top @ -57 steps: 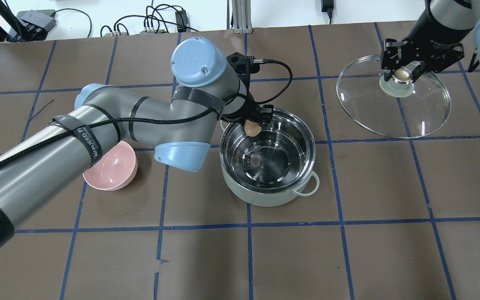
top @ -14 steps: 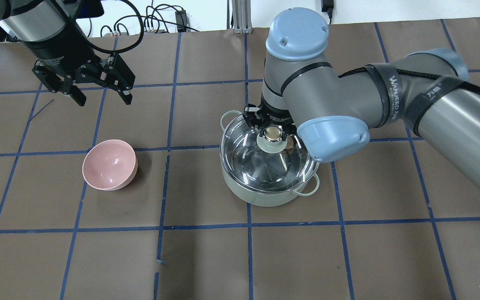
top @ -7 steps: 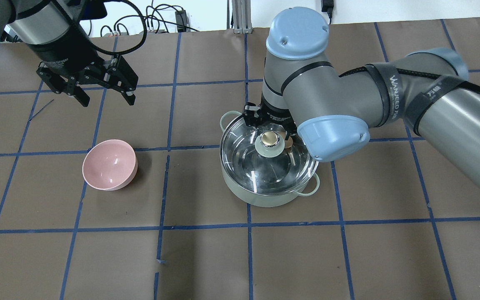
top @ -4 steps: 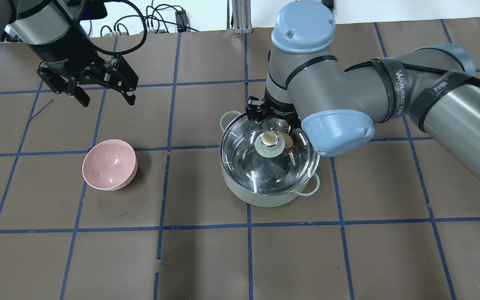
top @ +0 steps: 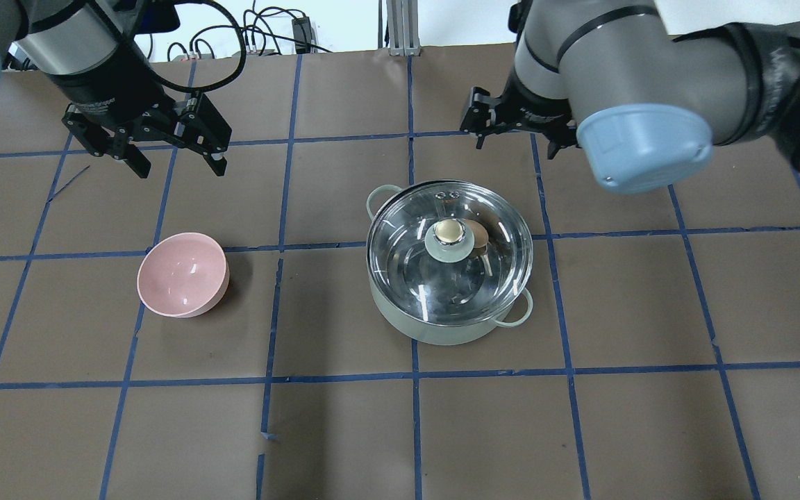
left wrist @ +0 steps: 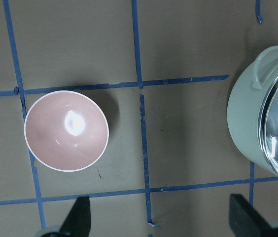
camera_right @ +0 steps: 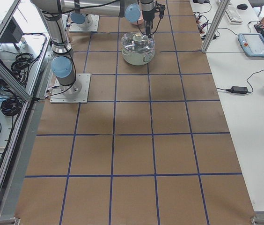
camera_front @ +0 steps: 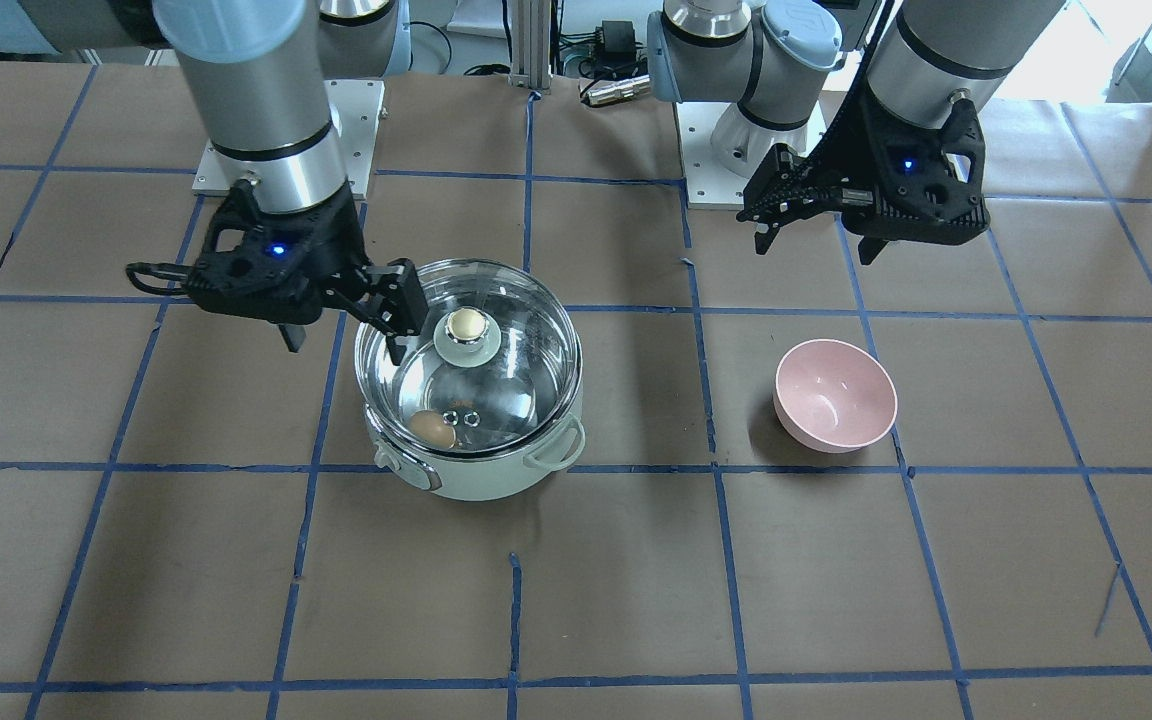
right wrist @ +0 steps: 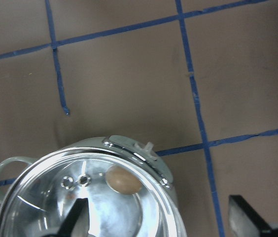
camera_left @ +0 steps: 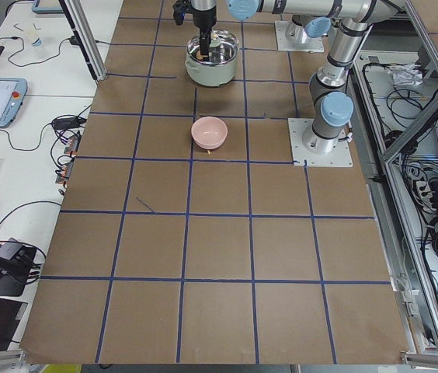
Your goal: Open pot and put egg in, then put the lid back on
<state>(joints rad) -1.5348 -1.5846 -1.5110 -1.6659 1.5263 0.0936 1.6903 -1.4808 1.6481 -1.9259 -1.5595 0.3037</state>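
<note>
On the brown, blue-gridded table point(top: 580, 430), the pot point(top: 442, 333) stands below the right gripper point(top: 515, 144), the lid point(top: 407, 251) on it; both this gripper and the left gripper point(top: 179, 167) hang wide open, empty. A low swing could clip the knob point(top: 450, 231), jolting the egg point(right wrist: 123, 181) inside against steel.

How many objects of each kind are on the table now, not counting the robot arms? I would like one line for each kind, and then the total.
pot: 1
lid (sitting on the pot): 1
egg (inside the pot, under the lid): 1
pink bowl: 1
Total: 4
</note>
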